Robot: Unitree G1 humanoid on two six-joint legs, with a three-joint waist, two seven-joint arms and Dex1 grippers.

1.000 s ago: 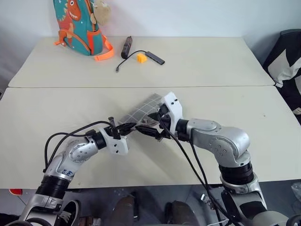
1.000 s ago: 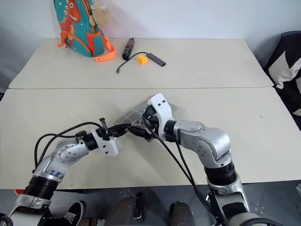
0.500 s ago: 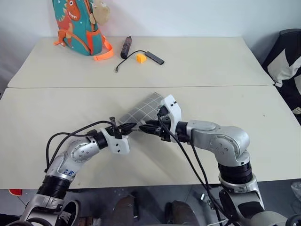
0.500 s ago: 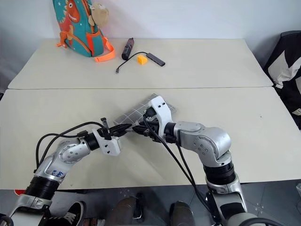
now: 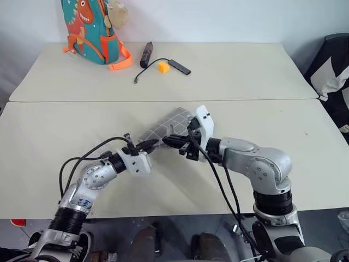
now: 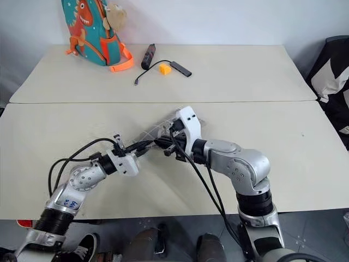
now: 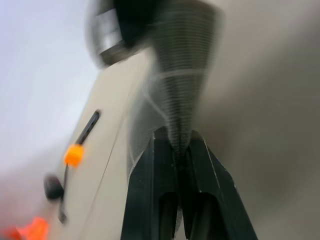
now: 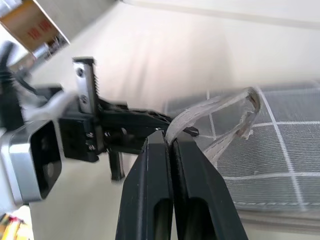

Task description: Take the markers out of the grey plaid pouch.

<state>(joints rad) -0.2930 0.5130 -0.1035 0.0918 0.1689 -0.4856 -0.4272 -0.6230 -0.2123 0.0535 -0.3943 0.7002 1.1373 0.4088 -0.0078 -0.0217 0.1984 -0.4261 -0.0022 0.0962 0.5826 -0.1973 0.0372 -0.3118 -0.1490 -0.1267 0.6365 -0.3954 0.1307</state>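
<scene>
The grey plaid pouch lies at the middle of the near table, its near end lifted off the surface. My left gripper is shut on the pouch's near corner; the left wrist view shows the fabric pinched between its fingers. Just right of that, my right gripper is shut on a thin edge strip of the pouch, which bows upward in the right wrist view, close to the left gripper. The markers are hidden.
On the far table stand a teal and orange dinosaur backpack, a dark thick stick, an orange cube and a flat black bar with a cable. A black-and-white object sits past the right edge.
My right gripper was open beside the pouch's edge and has shut on it, rising a little. The left gripper stayed shut in place while its wrist rolled.
</scene>
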